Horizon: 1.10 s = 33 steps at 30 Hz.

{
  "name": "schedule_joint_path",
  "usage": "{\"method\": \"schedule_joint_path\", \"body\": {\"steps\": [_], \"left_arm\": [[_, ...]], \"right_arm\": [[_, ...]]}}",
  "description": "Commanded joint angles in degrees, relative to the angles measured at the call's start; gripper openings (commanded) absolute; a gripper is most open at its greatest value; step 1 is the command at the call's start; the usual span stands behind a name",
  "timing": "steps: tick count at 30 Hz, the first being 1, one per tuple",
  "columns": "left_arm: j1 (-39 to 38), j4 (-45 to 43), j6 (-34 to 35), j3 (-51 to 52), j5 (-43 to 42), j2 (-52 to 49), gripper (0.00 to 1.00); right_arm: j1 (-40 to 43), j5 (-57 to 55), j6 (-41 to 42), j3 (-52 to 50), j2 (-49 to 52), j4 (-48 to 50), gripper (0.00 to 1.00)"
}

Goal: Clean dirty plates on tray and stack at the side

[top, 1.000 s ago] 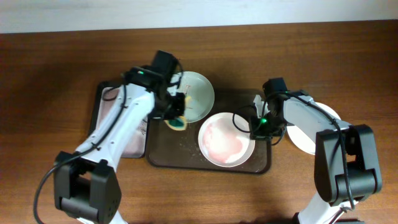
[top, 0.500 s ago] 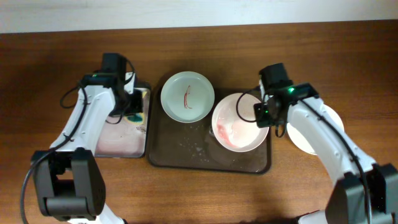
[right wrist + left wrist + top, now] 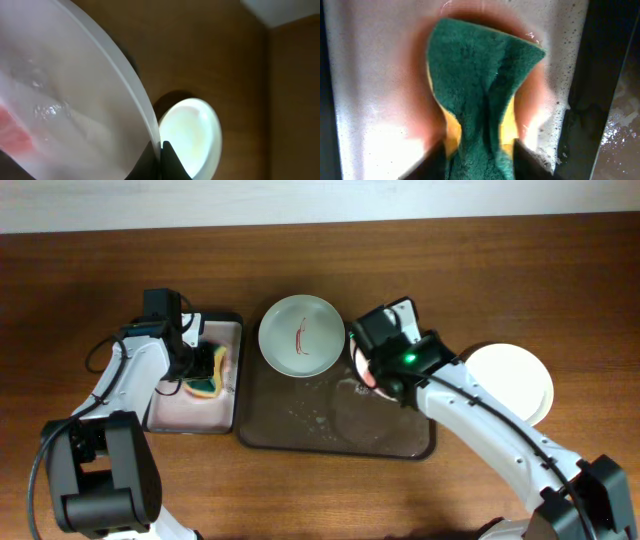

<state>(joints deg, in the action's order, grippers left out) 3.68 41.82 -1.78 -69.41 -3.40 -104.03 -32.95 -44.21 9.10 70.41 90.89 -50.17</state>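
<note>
Now the right hand (image 3: 161, 157) clamps the pinkish plate (image 3: 60, 95) by its rim, tilted above the brown tray (image 3: 300, 435), where the streaked green plate (image 3: 285, 345) lies; the left hand (image 3: 480, 160) is opening around a sponge (image 3: 475, 75).

Three plates on show: one pale green plate (image 3: 302, 335), one white plate (image 3: 510, 380), one pinkish plate (image 3: 60, 100). Two trays now: one dark brown tray (image 3: 300, 432), one whitish sponge tray (image 3: 195, 408). And just one green-and-yellow sponge (image 3: 480, 90).
</note>
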Motion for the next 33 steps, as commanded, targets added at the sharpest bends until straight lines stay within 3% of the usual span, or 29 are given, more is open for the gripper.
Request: {"method": "schedule_joint_path", "body": {"steps": [1,7,12,14,17,19,24,33], "left_arm": [[0.13,0.02,-0.44,0.46,-1.49,0.76,0.68],[0.13,0.13,-0.44,3.85,-1.27,0.76,0.77],[0.13,-2.34,-0.44,8.31,-1.29,0.76,0.77],[0.13,-3.65,-0.44,9.25,-1.29,0.76,0.68],[0.13,-4.00,-0.44,9.42,-1.27,0.76,0.22],[0.13,-3.89,-0.44,9.42,-1.27,0.76,0.10],[0.13,-3.80,-0.44,9.42,-1.03,0.76,0.00],[0.13,-1.86,-0.44,9.09,0.46,3.80,0.00]], "right_arm": [[-4.11,-12.50,3.04,1.07,-1.31,0.48,0.04],[-5.90,-14.73,8.94,1.07,-3.19,-0.24,0.04],[-5.46,-14.56,9.44,1.09,-7.76,0.31,0.04],[-5.03,-14.32,9.46,1.09,-9.38,0.26,0.04],[-2.69,-10.38,9.68,1.09,-11.13,-0.15,0.04],[0.55,-6.56,11.13,1.09,-11.82,-0.85,0.04],[10.97,5.92,11.15,1.09,-12.00,-1.51,0.04],[29.86,21.46,11.19,1.07,-12.00,-3.80,0.04]]}}
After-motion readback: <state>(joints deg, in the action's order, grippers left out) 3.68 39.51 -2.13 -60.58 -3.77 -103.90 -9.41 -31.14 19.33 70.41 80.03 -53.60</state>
